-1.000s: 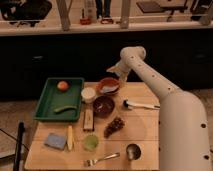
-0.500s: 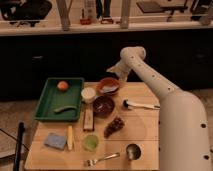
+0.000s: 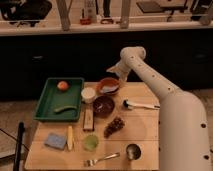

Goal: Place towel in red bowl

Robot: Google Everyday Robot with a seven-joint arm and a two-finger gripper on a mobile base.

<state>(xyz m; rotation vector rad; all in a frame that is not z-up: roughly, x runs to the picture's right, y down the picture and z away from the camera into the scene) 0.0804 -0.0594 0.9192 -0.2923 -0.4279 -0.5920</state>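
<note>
Dark cabinet fronts run behind a light wooden table (image 3: pixel 145 132), and a pale counter with chair legs is seen above them. On the table's left part stands a green rectangular plastic tray (image 3: pixel 47 100); a small round orange fruit (image 3: pixel 62 85) lies near the middle of its far edge and a long green vegetable (image 3: pixel 63 108) near its front edge. Just beside the tray is a small white round cup (image 3: pixel 88 94).

The red round bowl (image 3: pixel 101 84) stands at the far edge of the table, and the pale grey towel (image 3: pixel 112 90) lies inside it, toward the right side. A dark brown bowl (image 3: pixel 104 105) is just in front of the red one. To the right lies a utensil with a white handle (image 3: pixel 141 105).

The white robot arm's gripper (image 3: pixel 116 70) hangs above the far rim of the red bowl, apart from the towel. I cannot tell if it is spread or pressed together.

Nearer the front are a dark bunch of grapes (image 3: pixel 115 126), a brown snack bar (image 3: pixel 88 120), a blue sponge (image 3: pixel 55 141), a yellow banana (image 3: pixel 70 137), a green cup (image 3: pixel 90 143), a metal fork (image 3: pixel 102 160) and a small metal cup (image 3: pixel 133 151).
</note>
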